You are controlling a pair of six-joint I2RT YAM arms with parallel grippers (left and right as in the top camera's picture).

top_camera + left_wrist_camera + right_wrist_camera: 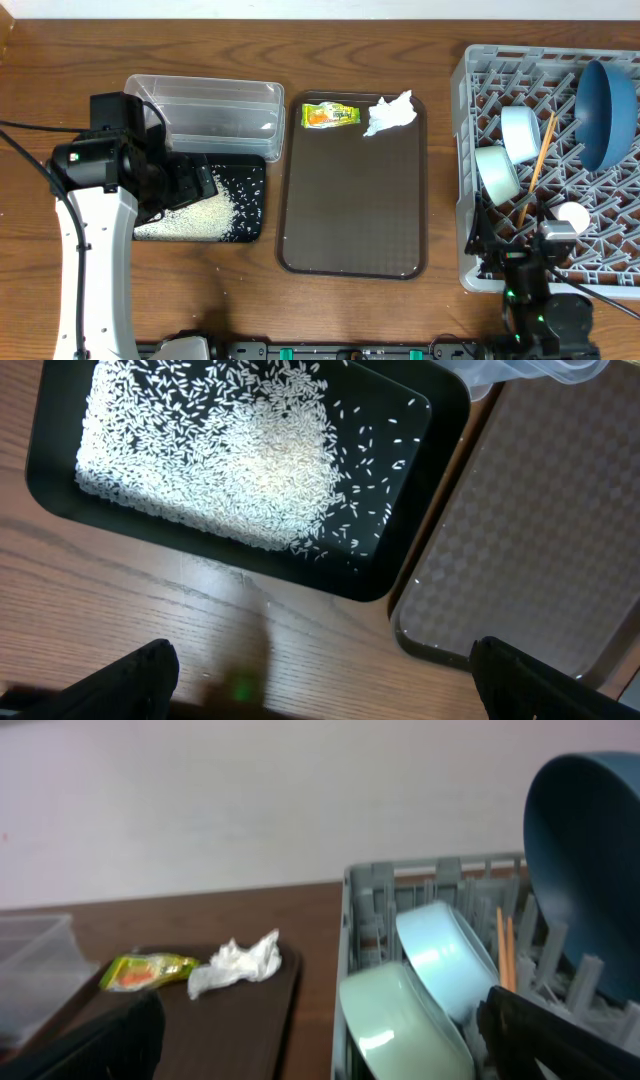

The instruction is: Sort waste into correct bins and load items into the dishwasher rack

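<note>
White rice grains [195, 215] lie heaped in the shallow black tray [252, 172], also in the left wrist view [230, 470]. The clear tub [210, 105] stands behind it. The yellow-green wrapper [330, 115] and crumpled tissue [390, 113] lie at the far end of the brown serving tray [350, 200]. The grey rack [470, 90] holds the deep-blue bowl [605, 110], light-blue bowl [520, 132], pale-green bowl [497, 172], chopsticks [537, 165] and white cup [573, 215]. My left gripper [320, 680] is open and empty over the black tray's near edge. My right gripper [320, 1035] is open and empty at the rack's front.
The wooden table [60, 70] extends left of the bins. The left arm [95, 230] stands at the front left. The right arm's base [540, 300] sits by the rack's front edge.
</note>
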